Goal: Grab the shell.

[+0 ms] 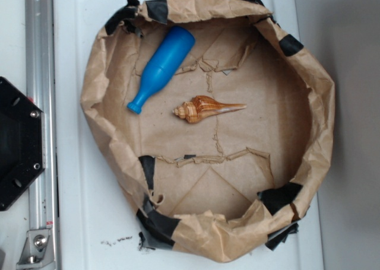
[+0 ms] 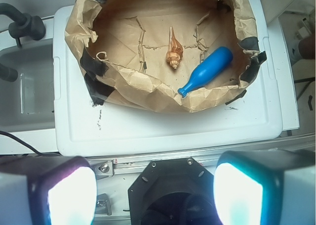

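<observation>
My end effector [image 2: 155, 183] shows only as two blurred, cropped finger pads [image 2: 64, 193], spread apart, empty. One orange-brown striped spiral seashell [image 1: 208, 109] lies in the crumpled brown paper basin [image 1: 320, 104], just beside one blue plastic bottle [image 1: 161, 67], apart.

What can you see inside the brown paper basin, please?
Inside the paper basin, a striped shell lies on its side, and a blue bottle lies beside it, apart. Whatever lies under the torn paper floor is covered. The gripper is outside it, open.
</observation>
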